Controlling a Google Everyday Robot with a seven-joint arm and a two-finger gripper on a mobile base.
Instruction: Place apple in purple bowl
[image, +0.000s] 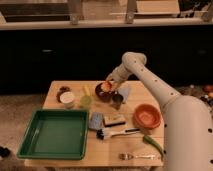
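The apple (105, 86), small and orange-red, is at the tip of my gripper (107, 86), directly over the purple bowl (101, 92). The bowl is dark maroon and sits at the back middle of the wooden table (70, 87); the apple and gripper hide much of its inside. My white arm (150, 85) reaches in from the right. The apple looks held just above or at the bowl's rim; I cannot tell whether it touches the bowl.
A green tray (52, 134) fills the table's front left. An orange bowl (147, 116) stands at the right. A white-rimmed cup (67, 98), a yellow-green cup (85, 101), a dark cup (117, 100), a sponge (114, 120), a brush (117, 132), a fork (136, 156) and a green pepper (153, 144) lie around.
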